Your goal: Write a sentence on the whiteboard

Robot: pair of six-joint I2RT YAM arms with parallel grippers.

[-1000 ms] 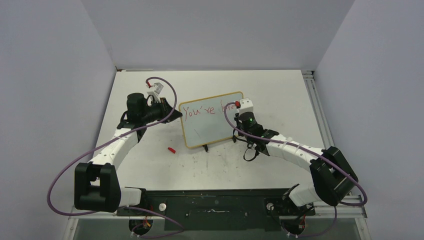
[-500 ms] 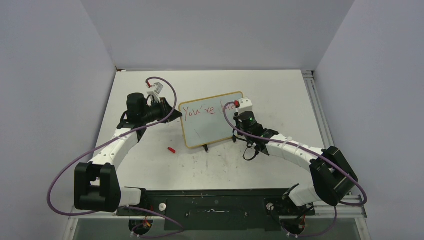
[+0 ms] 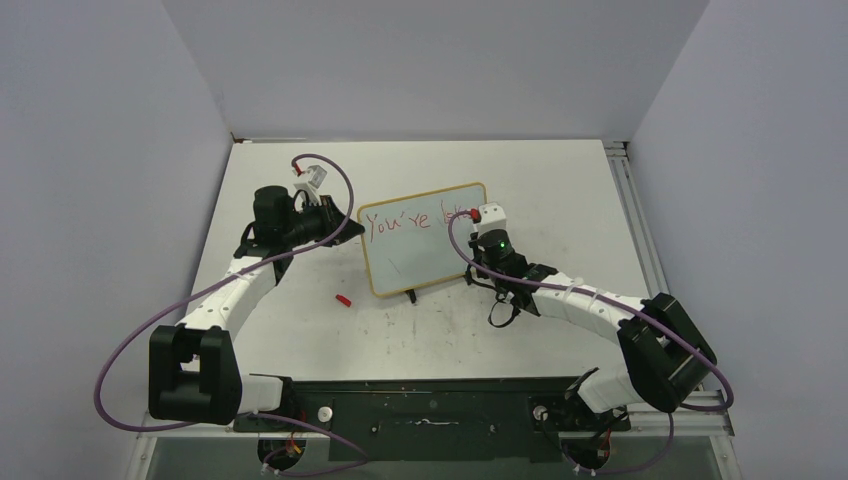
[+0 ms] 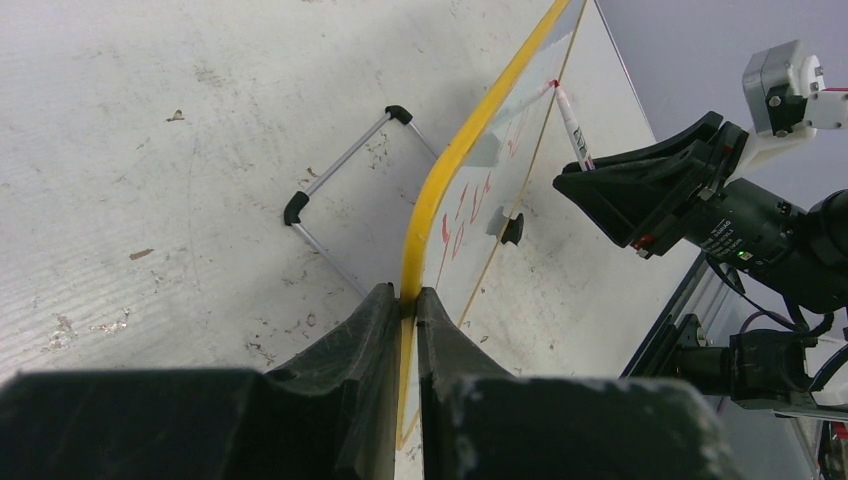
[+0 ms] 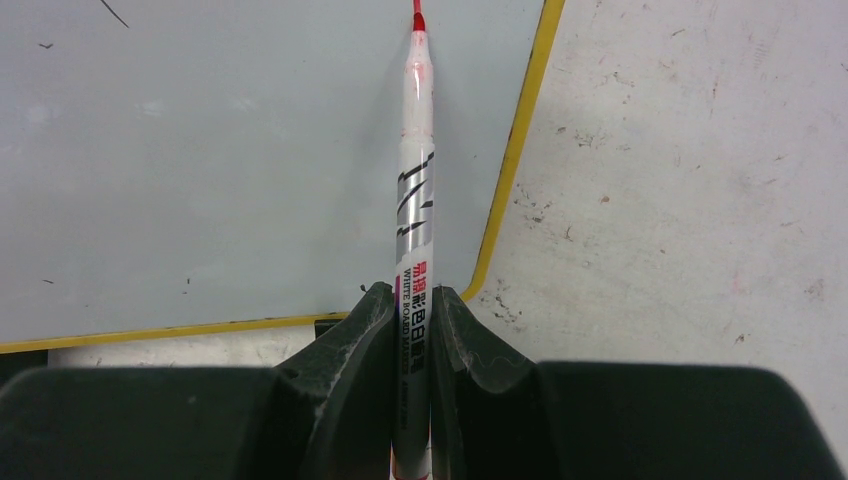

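Whiteboard (image 3: 420,255) likely light, stiff, tippy: frame edge pinched by left gripper (image 4: 403,296); slick marker (image 5: 416,170) clamped in right gripper (image 5: 413,293).

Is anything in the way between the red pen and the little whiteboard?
No, nothing visible. The right gripper holds the marker with its red tip right at the whiteboard, near its right edge. The left gripper pinches the frame on the opposite side.
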